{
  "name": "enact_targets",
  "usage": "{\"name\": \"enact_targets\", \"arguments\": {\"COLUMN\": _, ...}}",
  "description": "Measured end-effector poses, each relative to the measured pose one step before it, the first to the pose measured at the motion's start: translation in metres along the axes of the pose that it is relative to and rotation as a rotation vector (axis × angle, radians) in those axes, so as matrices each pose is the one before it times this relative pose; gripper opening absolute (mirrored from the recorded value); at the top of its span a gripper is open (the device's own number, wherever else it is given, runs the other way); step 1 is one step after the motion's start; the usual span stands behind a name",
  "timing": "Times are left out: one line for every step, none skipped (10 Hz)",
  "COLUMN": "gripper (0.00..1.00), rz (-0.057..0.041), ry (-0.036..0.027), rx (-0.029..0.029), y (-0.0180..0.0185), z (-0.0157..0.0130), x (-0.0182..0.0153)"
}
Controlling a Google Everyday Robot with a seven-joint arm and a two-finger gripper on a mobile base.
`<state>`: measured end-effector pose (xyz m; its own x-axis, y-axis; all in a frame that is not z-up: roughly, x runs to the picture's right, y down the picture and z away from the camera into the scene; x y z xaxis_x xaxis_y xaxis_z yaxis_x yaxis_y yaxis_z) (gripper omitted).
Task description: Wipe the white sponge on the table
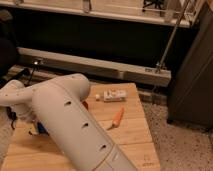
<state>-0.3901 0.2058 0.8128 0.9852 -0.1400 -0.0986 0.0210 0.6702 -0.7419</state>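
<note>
The light bamboo-plank table (134,136) fills the lower part of the camera view, with a small dark logo mark (146,161) by its near right corner. My thick white arm (70,125) crosses the table from the bottom centre to the left. My gripper (27,124) hangs at the arm's end over the table's left edge, mostly hidden behind the arm. Something blue (43,129) and pale shows just beside it. No white sponge shows; the arm covers that part of the table.
A white labelled packet (113,95) lies at the table's far edge. An orange carrot-like piece (117,117) lies right of centre. A red bit (85,105) peeks out by the arm. A dark cabinet (192,75) stands to the right and a grey rail (95,67) behind.
</note>
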Motion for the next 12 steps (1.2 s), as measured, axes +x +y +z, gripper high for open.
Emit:
{"name": "enact_targets", "arguments": {"gripper": 0.28, "rz": -0.0108, "ry": -0.00109, "rx": -0.00238, "y": 0.00277, "z": 0.00042, "x": -0.00391}}
{"name": "enact_targets", "arguments": {"gripper": 0.28, "rz": -0.0402, "ry": -0.00673, "rx": -0.00798, "y": 0.00827, "z": 0.00149, "x": -0.01674}}
{"name": "enact_targets", "arguments": {"gripper": 0.28, "rz": -0.01319, "ry": -0.0023, "rx": 0.00014, "y": 0.00142, "z": -0.00011, "x": -0.00657}}
{"name": "enact_targets", "arguments": {"gripper": 0.28, "rz": -0.01103, "ry": -0.00283, "rx": 0.00148, "y": 0.0002, "z": -0.00014, "x": -0.00655}}
{"name": "enact_targets", "arguments": {"gripper": 0.28, "rz": -0.00687, "ry": -0.00149, "rx": 0.0024, "y": -0.00105, "z": -0.00033, "x": -0.00424}}
{"name": "enact_targets", "arguments": {"gripper": 0.28, "rz": -0.00458, "ry": -0.00052, "rx": 0.00188, "y": -0.00127, "z": -0.00026, "x": -0.00322}}
{"name": "enact_targets", "arguments": {"gripper": 0.28, "rz": -0.00744, "ry": 0.00091, "rx": 0.00364, "y": -0.00163, "z": -0.00038, "x": -0.00453}}
{"name": "enact_targets", "arguments": {"gripper": 0.28, "rz": -0.00444, "ry": 0.00234, "rx": 0.00295, "y": -0.00115, "z": -0.00008, "x": -0.00267}}
{"name": "enact_targets", "arguments": {"gripper": 0.28, "rz": -0.00569, "ry": 0.00358, "rx": 0.00371, "y": -0.0017, "z": 0.00017, "x": -0.00315}}
{"name": "enact_targets", "arguments": {"gripper": 0.28, "rz": -0.00741, "ry": 0.00405, "rx": 0.0046, "y": -0.00152, "z": 0.00004, "x": -0.0034}}
{"name": "enact_targets", "arguments": {"gripper": 0.28, "rz": -0.0132, "ry": 0.00466, "rx": 0.00526, "y": -0.00127, "z": -0.00001, "x": -0.00602}}
{"name": "enact_targets", "arguments": {"gripper": 0.28, "rz": -0.00808, "ry": 0.00198, "rx": 0.00243, "y": -0.00057, "z": -0.00007, "x": -0.00399}}
